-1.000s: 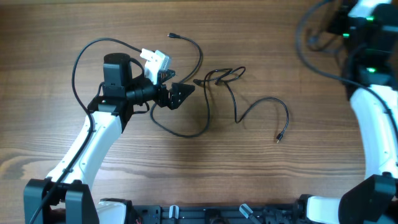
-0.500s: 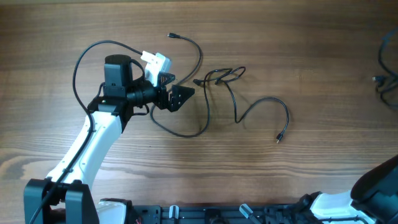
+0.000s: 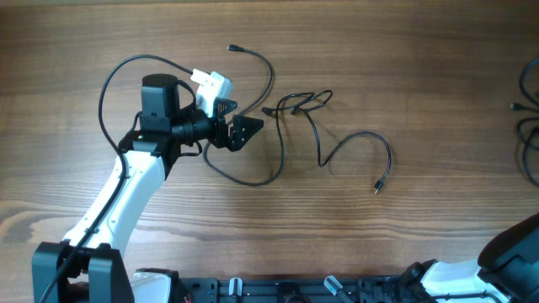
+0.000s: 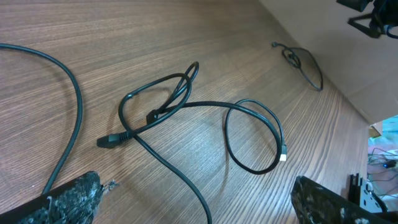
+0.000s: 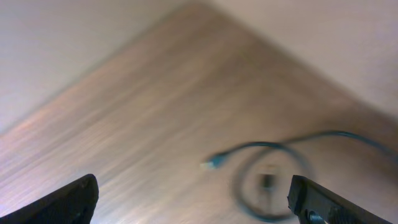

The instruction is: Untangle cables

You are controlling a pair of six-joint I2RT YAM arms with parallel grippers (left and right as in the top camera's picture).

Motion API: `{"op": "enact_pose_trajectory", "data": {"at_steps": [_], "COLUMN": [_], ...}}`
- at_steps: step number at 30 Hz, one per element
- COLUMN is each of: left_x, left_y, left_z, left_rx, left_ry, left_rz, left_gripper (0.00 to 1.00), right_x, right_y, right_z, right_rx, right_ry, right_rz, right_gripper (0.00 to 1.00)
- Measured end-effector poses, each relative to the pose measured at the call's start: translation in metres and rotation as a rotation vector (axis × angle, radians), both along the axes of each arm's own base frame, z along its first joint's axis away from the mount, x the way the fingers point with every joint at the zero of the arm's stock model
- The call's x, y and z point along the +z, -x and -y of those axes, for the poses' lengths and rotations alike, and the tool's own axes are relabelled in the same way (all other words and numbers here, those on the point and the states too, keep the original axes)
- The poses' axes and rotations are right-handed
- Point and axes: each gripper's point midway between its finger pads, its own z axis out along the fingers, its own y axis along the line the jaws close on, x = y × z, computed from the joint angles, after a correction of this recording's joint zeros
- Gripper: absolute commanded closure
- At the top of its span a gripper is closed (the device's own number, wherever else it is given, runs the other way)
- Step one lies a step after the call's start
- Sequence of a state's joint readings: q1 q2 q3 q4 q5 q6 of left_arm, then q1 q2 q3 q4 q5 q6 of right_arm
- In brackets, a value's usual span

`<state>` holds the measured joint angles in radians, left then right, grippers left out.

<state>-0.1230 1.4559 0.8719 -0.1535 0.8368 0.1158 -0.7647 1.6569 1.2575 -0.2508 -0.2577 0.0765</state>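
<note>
**A:** State of the left gripper (image 3: 238, 116)?

**B:** Spread wide, nothing held. It sits above the counter (image 3: 404, 50), left of centre, just beside the knot (image 4: 153, 114). In its wrist view both fingers (image 4: 68, 200) show at the bottom corners. One strand runs along the wood under the gap between them.

**A:** And the right gripper (image 5: 193, 193)?

**B:** It is out of the overhead view. Only the base of the right arm (image 3: 505, 252) shows there, at the lower right corner. Its own camera is blurred but shows its fingers far apart with nothing between them.

**A:** Where are the cables (image 3: 296, 102)?

**B:** On the counter, about centre.
- The knot is a few crossing loops, with a black plug (image 4: 107, 142) poking out on the left gripper's side.
- A long strand (image 3: 368, 133) curves away to the right. It ends in a light-tipped plug (image 3: 376, 187), well apart from the knot.
- Another strand (image 3: 272, 76) starts at a plug near the far edge and arcs down toward the left gripper.
- A loop (image 3: 248, 183) swings round on the near side of that gripper. Cannot tell whether those last two are one cord.

**A:** Anything apart from the bundle?

**B:** A separate cord (image 3: 515, 107) lies at the right edge of the counter, well apart from the knot. The right wrist view shows a coiled cord (image 5: 261, 145) with a pale plug tip on the wood below. It is too blurred to make out more.
</note>
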Motion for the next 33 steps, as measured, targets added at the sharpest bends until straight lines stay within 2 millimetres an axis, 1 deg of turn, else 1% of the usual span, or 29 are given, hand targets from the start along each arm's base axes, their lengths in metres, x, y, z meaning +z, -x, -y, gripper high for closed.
{"op": "enact_pose_trajectory", "data": {"at_steps": [1, 2, 3, 5, 6, 7, 8, 9, 10, 11, 12, 14, 15, 17, 19, 25, 28, 29, 30, 31, 32, 33], "left_x": [0.001, 0.002, 0.003, 0.001, -0.002, -0.003, -0.003, -0.004, -0.004, -0.005, -0.006, -0.009, -0.009, -0.011, -0.012, -0.012, -0.012, -0.012, -0.012, -0.012, -0.012, -0.012], "left_y": [-0.001, -0.001, -0.002, -0.005, -0.009, -0.011, -0.012, -0.012, -0.013, -0.014, -0.015, -0.019, -0.020, -0.022, -0.023, -0.024, -0.024, -0.024, -0.024, -0.024, -0.024, -0.024], "left_z": [0.000, 0.000, 0.000, -0.002, -0.006, -0.008, -0.009, -0.009, -0.010, -0.011, -0.013, -0.018, -0.018, -0.021, -0.022, -0.023, -0.023, -0.023, -0.023, -0.023, -0.023, -0.023], "left_rx": [0.000, 0.000, 0.001, 0.018, 0.045, 0.056, 0.061, 0.066, 0.069, 0.079, 0.089, 0.119, 0.123, 0.138, 0.145, 0.153, 0.153, 0.153, 0.153, 0.153, 0.153, 0.153], "left_ry": [0.001, 0.001, 0.002, -0.013, -0.037, -0.046, -0.051, -0.055, -0.058, -0.066, -0.075, -0.102, -0.105, -0.119, -0.125, -0.132, -0.132, -0.132, -0.132, -0.132, -0.132, -0.132], "left_rz": [0.005, 0.011, 0.019, 0.024, 0.027, 0.028, 0.029, 0.030, 0.030, 0.031, 0.032, 0.036, 0.036, 0.037, 0.038, 0.039, 0.039, 0.039, 0.039, 0.039, 0.039, 0.039], "left_gripper": [0.00, 0.00, 0.00, 0.00, 0.00, 0.00, 0.00, 0.00, 0.00, 0.00, 0.00, 0.00, 0.00, 0.00, 0.00, 0.00, 0.00, 0.00, 0.00, 0.00, 0.00, 0.00], "right_x": [0.001, 0.002, 0.002, 0.000, -0.001, -0.003, -0.006, -0.009, -0.011, -0.011, -0.013, -0.018, -0.019, -0.028, -0.037, -0.058, -0.068, -0.075, -0.081, -0.087, -0.091, -0.094], "right_y": [-0.007, -0.013, -0.020, -0.033, -0.046, -0.047, -0.047, -0.048, -0.049, -0.048, -0.044, -0.032, -0.029, -0.015, -0.003, 0.041, 0.053, 0.059, 0.062, 0.065, 0.066, 0.066], "right_z": [-0.013, -0.031, -0.053, -0.105, -0.165, -0.182, -0.205, -0.233, -0.268, -0.294, -0.324, -0.371, -0.380, -0.406, -0.426, -0.462, -0.474, -0.478, -0.482, -0.486, -0.487, -0.487], "right_rx": [0.075, 0.167, 0.263, 0.457, 0.654, 0.706, 0.777, 0.856, 0.952, 1.023, 1.104, 1.225, 1.248, 1.300, 1.341, 1.428, 1.462, 1.474, 1.487, 1.500, 1.503, 1.504], "right_ry": [-0.028, -0.062, -0.099, -0.157, -0.183, -0.187, -0.193, -0.194, -0.192, -0.190, -0.196, -0.214, -0.213, -0.212, -0.200, -0.224, -0.219, -0.215, -0.208, -0.195, -0.191, -0.187], "right_rz": [0.022, 0.044, 0.060, 0.067, 0.061, 0.052, 0.029, 0.010, -0.005, -0.013, -0.027, -0.067, -0.079, -0.148, -0.213, -0.391, -0.422, -0.437, -0.441, -0.439, -0.437, -0.437], "right_gripper": [0.00, 0.00, 0.00, 0.00, 0.00, 0.00, 0.00, 0.00, 0.00, 0.00, 0.00, 0.00, 0.00, 0.00, 0.00, 0.00, 0.00, 0.02, 0.10, 0.22, 0.39, 0.51]}}
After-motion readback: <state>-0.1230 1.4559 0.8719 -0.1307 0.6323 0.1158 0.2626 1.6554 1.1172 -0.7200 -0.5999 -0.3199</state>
